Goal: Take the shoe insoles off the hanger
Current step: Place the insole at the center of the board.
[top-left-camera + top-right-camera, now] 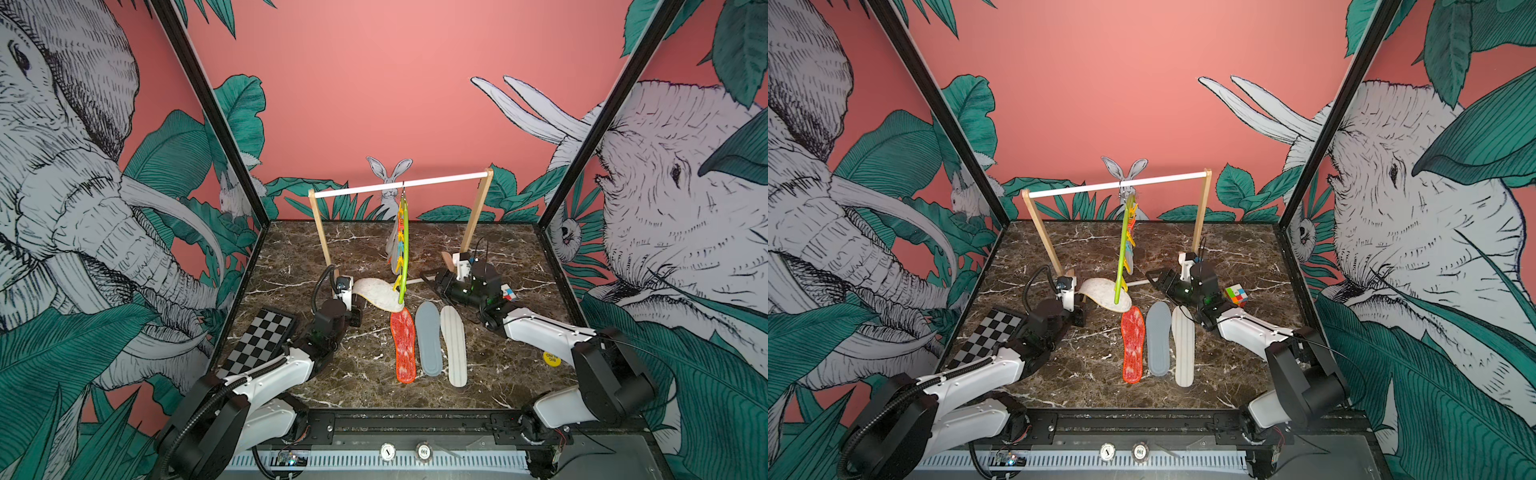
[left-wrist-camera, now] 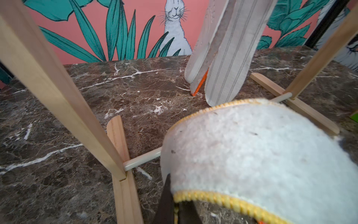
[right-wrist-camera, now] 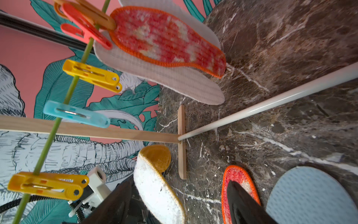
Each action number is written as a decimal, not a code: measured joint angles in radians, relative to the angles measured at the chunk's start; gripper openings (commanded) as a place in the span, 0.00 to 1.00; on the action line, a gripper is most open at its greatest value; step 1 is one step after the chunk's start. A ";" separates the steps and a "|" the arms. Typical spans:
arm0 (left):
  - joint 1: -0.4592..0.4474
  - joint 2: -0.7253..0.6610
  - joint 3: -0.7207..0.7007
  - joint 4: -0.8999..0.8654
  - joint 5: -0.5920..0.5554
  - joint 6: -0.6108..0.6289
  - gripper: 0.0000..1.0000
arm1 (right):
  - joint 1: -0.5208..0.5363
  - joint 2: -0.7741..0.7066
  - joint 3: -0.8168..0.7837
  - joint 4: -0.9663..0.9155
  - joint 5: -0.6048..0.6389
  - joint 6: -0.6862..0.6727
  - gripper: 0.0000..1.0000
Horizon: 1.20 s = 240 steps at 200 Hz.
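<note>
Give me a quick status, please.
Left fingers shut on fuzzy cream insole, off its peg. Right fingers open beside hanger. Three insoles still pegged. Wooden rack post close by.

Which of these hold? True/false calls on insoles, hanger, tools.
1. Three insoles lie side by side on the table: red-orange insole, grey-blue insole, white striped insole. True.
2. The left tool is empty. False: it is shut on the fuzzy cream insole.
3. The hanger is bare. False: a hanging red-orange insole and others are pegged on it.
4. The right tool is open, gripping nothing. True.
5. The chequered board is by the right arm. False: by the left arm.
</note>
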 measured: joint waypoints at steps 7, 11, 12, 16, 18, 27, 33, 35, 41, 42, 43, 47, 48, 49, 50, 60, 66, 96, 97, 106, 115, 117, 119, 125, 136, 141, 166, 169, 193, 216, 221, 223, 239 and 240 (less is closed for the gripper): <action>0.000 -0.008 -0.003 0.000 0.019 0.004 0.00 | 0.000 0.009 0.000 0.006 -0.022 -0.005 0.75; 0.000 -0.012 -0.006 0.000 0.031 0.007 0.00 | 0.000 0.016 0.000 0.011 -0.035 -0.010 0.75; 0.000 -0.012 -0.006 0.000 0.032 0.007 0.00 | 0.000 0.017 0.000 0.012 -0.038 -0.010 0.75; 0.000 -0.014 -0.007 0.000 0.045 0.011 0.00 | 0.000 0.023 0.000 0.016 -0.050 -0.011 0.74; 0.000 -0.015 -0.008 0.000 0.052 0.011 0.00 | 0.000 0.027 0.000 0.021 -0.058 -0.013 0.74; -0.002 -0.017 -0.010 -0.001 0.078 0.015 0.00 | 0.000 0.045 -0.001 0.041 -0.084 -0.012 0.72; -0.003 -0.017 -0.010 -0.002 0.096 0.018 0.00 | 0.000 0.059 -0.004 0.061 -0.103 -0.011 0.71; -0.003 -0.017 -0.010 -0.002 0.102 0.018 0.00 | 0.000 0.063 -0.004 0.067 -0.109 -0.011 0.70; -0.006 -0.017 -0.010 -0.002 0.119 0.021 0.00 | 0.000 0.074 -0.009 0.086 -0.125 -0.008 0.69; -0.007 -0.017 -0.010 -0.002 0.121 0.021 0.00 | 0.000 0.077 -0.010 0.090 -0.129 -0.008 0.69; -0.008 -0.017 -0.010 -0.002 0.126 0.022 0.00 | 0.000 0.078 -0.011 0.092 -0.130 -0.008 0.69; -0.008 -0.017 -0.010 -0.002 0.135 0.024 0.00 | 0.000 0.086 -0.014 0.106 -0.143 -0.004 0.68; -0.009 -0.017 -0.010 -0.002 0.139 0.025 0.00 | 0.000 0.088 -0.016 0.109 -0.146 -0.004 0.68; -0.009 -0.017 -0.010 -0.002 0.141 0.025 0.00 | 0.000 0.089 -0.016 0.111 -0.148 -0.004 0.68; -0.010 -0.017 -0.010 -0.002 0.145 0.026 0.00 | 0.000 0.091 -0.017 0.113 -0.150 -0.004 0.68; -0.014 -0.016 -0.010 -0.002 0.168 0.032 0.00 | 0.001 0.109 -0.026 0.141 -0.177 0.009 0.66; -0.018 -0.015 -0.010 -0.002 0.182 0.037 0.00 | 0.003 0.117 -0.031 0.158 -0.192 0.013 0.66; -0.039 0.001 -0.009 -0.002 0.241 0.055 0.00 | 0.019 0.146 -0.041 0.235 -0.239 0.042 0.61; -0.039 0.002 -0.009 -0.002 0.243 0.055 0.00 | 0.020 0.146 -0.041 0.237 -0.240 0.042 0.61; -0.044 0.007 -0.009 -0.003 0.257 0.061 0.00 | 0.028 0.152 -0.041 0.255 -0.250 0.051 0.59; -0.049 0.011 -0.008 -0.003 0.272 0.066 0.00 | 0.035 0.155 -0.041 0.273 -0.258 0.060 0.57; -0.051 0.013 -0.007 -0.003 0.272 0.067 0.00 | 0.037 0.155 -0.041 0.276 -0.260 0.060 0.57; -0.053 0.014 -0.007 -0.003 0.278 0.068 0.00 | 0.038 0.156 -0.041 0.279 -0.262 0.061 0.56; -0.056 0.017 -0.005 -0.004 0.284 0.072 0.00 | 0.043 0.157 -0.041 0.290 -0.267 0.066 0.55; -0.063 0.021 -0.002 -0.005 0.292 0.080 0.00 | 0.051 0.159 -0.041 0.303 -0.275 0.072 0.52; -0.066 0.022 0.001 -0.005 0.293 0.084 0.00 | 0.055 0.161 -0.040 0.309 -0.279 0.076 0.52; -0.076 0.026 0.014 -0.006 0.296 0.097 0.00 | 0.072 0.170 -0.040 0.322 -0.290 0.085 0.46; -0.076 0.026 0.015 -0.006 0.297 0.099 0.00 | 0.074 0.170 -0.040 0.322 -0.290 0.088 0.46; -0.077 0.026 0.015 -0.007 0.297 0.105 0.00 | 0.087 0.171 -0.040 0.329 -0.296 0.097 0.38; -0.080 0.029 0.016 -0.007 0.295 0.107 0.00 | 0.098 0.171 -0.040 0.335 -0.295 0.099 0.31; -0.080 0.029 0.015 -0.007 0.294 0.107 0.00 | 0.100 0.170 -0.040 0.335 -0.295 0.100 0.30; -0.080 0.029 0.015 -0.007 0.294 0.107 0.00 | 0.101 0.170 -0.040 0.335 -0.295 0.100 0.29; -0.080 0.030 0.016 -0.007 0.293 0.107 0.00 | 0.106 0.169 -0.040 0.335 -0.294 0.097 0.25; -0.080 0.030 0.015 -0.007 0.293 0.107 0.00 | 0.107 0.169 -0.040 0.335 -0.294 0.098 0.24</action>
